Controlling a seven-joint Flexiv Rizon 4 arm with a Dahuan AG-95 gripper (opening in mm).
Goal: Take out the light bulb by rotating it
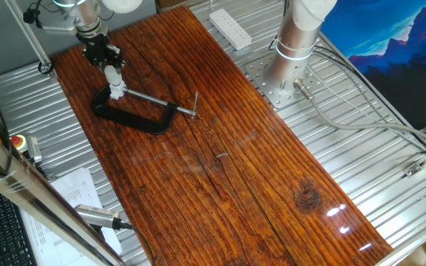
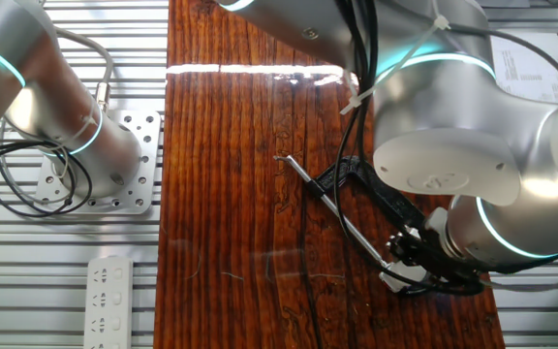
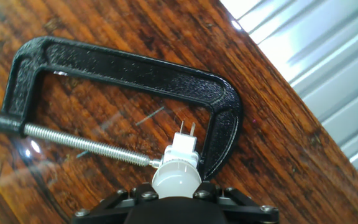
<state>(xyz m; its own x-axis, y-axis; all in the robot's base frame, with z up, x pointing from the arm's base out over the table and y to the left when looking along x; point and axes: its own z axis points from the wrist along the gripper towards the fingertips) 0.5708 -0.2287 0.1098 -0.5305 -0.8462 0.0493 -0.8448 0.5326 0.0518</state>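
Hand view puts the gripper [image 3: 176, 198] nearest to us, at six o'clock along the bottom edge, its black fingers closed around the light bulb [image 3: 176, 176], whose frosted white dome sits right between them. Just past the bulb, toward twelve o'clock, we see the small white socket [image 3: 183, 147] with two metal prongs at its far end, pressed between the tip of the steel screw rod [image 3: 82, 142] and the pad of the black C-clamp [image 3: 129, 68]. The rod runs off toward nine o'clock, and the clamp's frame arches over the wooden board [image 3: 73, 186] from ten o'clock round to three o'clock. In one fixed view we find the gripper [image 1: 110, 65] at eleven o'clock on the board [image 1: 220, 148], holding the bulb [image 1: 113, 75] above the clamp [image 1: 132, 114], which lies flat with its rod pointing toward three o'clock. Farther off, at one o'clock, a white power strip [image 1: 230, 26] lies on the metal table [image 1: 361, 170] beside the arm's base [image 1: 291, 44].
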